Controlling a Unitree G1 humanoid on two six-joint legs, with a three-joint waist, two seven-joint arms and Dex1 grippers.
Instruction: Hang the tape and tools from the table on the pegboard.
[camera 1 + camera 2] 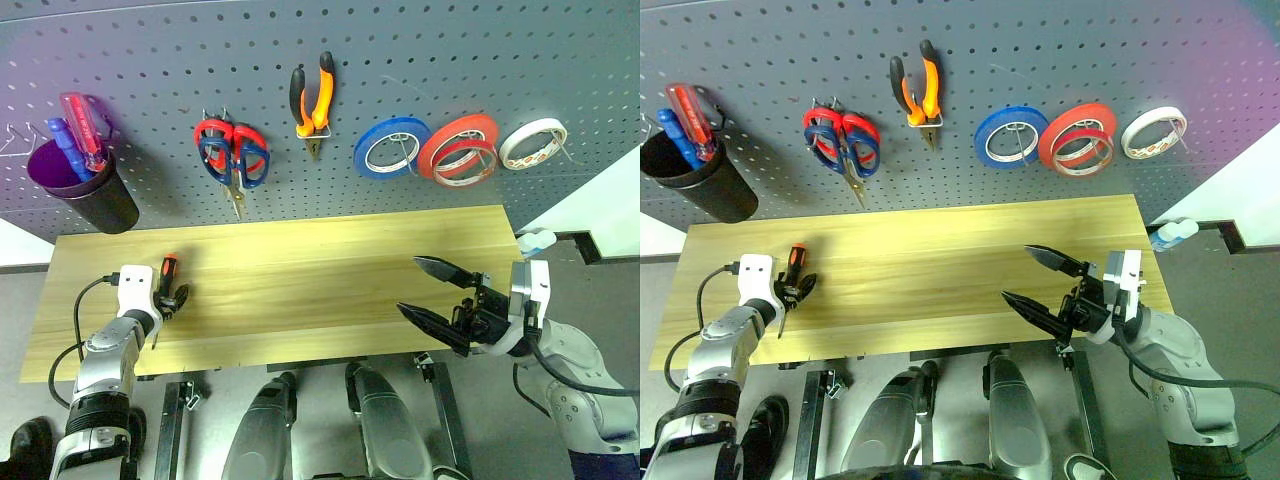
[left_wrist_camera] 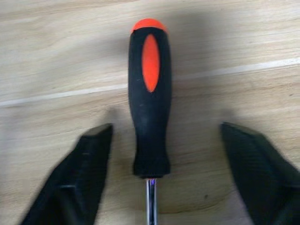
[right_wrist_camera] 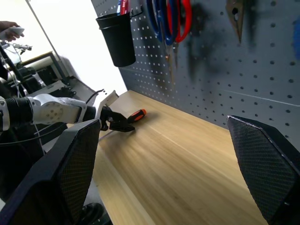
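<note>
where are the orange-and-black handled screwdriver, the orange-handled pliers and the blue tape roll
orange-and-black handled screwdriver (image 2: 150, 103), left wrist view, middle of its handle
orange-handled pliers (image 1: 312, 100), left eye view, where the handles meet, hanging on the board
blue tape roll (image 1: 368, 150), left eye view, left side of its blue band

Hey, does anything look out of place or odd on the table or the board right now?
Only the screwdriver: it lies flat on the table between the left gripper's fingers, unhung. Nothing looks spilled or damaged.
</note>
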